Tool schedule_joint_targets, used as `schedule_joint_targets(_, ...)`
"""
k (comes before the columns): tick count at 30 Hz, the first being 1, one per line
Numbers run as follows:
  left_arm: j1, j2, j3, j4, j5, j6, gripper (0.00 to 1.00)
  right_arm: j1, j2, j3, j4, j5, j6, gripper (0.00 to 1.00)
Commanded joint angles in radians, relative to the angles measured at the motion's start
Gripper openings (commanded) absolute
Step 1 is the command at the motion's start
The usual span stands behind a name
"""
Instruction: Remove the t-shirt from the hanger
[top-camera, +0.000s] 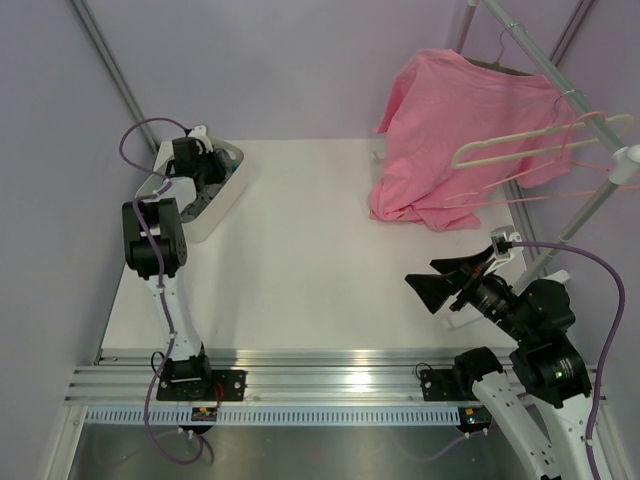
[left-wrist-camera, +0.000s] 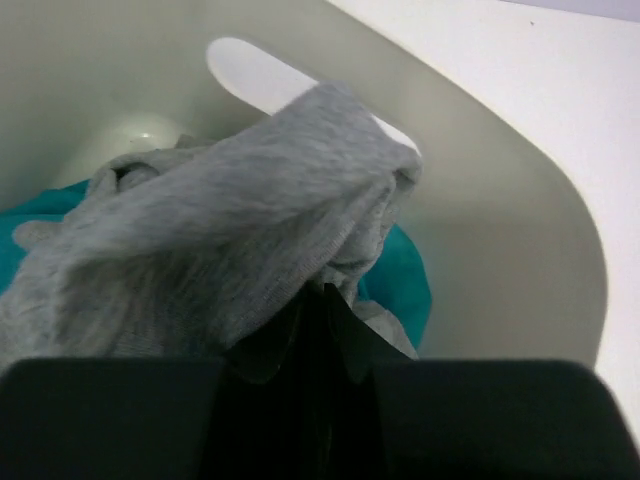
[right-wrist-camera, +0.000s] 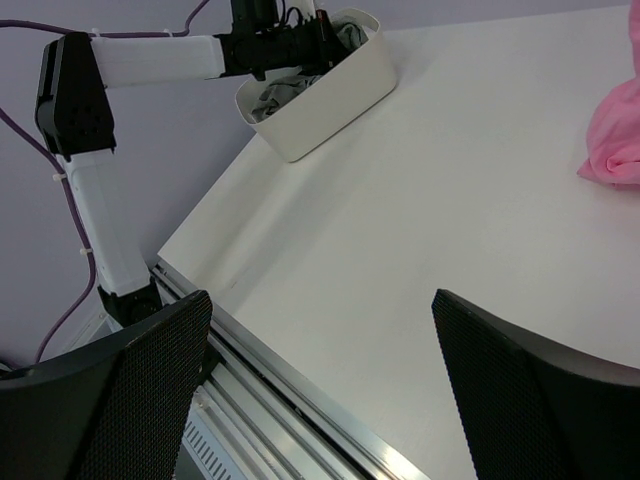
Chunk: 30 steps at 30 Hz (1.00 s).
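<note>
Shows t-shirt (left-wrist-camera: 230, 230) off hanger (top-camera: 500, 143), heaped in white bin (top-camera: 228, 190) at far left of table (top-camera: 300, 260).
Finds left gripper (left-wrist-camera: 322, 330) down inside bin, dark fingers right at a raised grey fold, jaws close together; can't tell whether pinching the cloth or just off it. Shows teal cloth (left-wrist-camera: 405, 280) underneath and beside the grey. Has right gripper (right-wrist-camera: 322, 310) spread wide with nothing between the fingers, hovering over near right part of table, well apart from bin. Leaves hanger bare on rail (top-camera: 530, 50) at far right, just beside pink t-shirt (top-camera: 450, 130), whose hem rests on the table.
</note>
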<state>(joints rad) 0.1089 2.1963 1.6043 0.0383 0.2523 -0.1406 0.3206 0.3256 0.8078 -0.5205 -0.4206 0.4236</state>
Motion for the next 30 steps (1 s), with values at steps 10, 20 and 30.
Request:
schedule_joint_targets(10,-0.002,-0.260,-0.067,0.115,-0.188,-0.033,0.79,0.000,0.035,0.013,0.023,-0.023,-0.006,0.99)
schedule_joint_targets(20,-0.011,-0.530,-0.099,-0.035,-0.193,-0.151,0.99,0.000,0.105,0.019,0.019,0.029,-0.003,0.99)
schedule_joint_targets(30,-0.407,-1.014,-0.438,-0.181,-0.263,-0.199,0.99,0.000,0.315,0.106,-0.110,0.404,0.026,0.99)
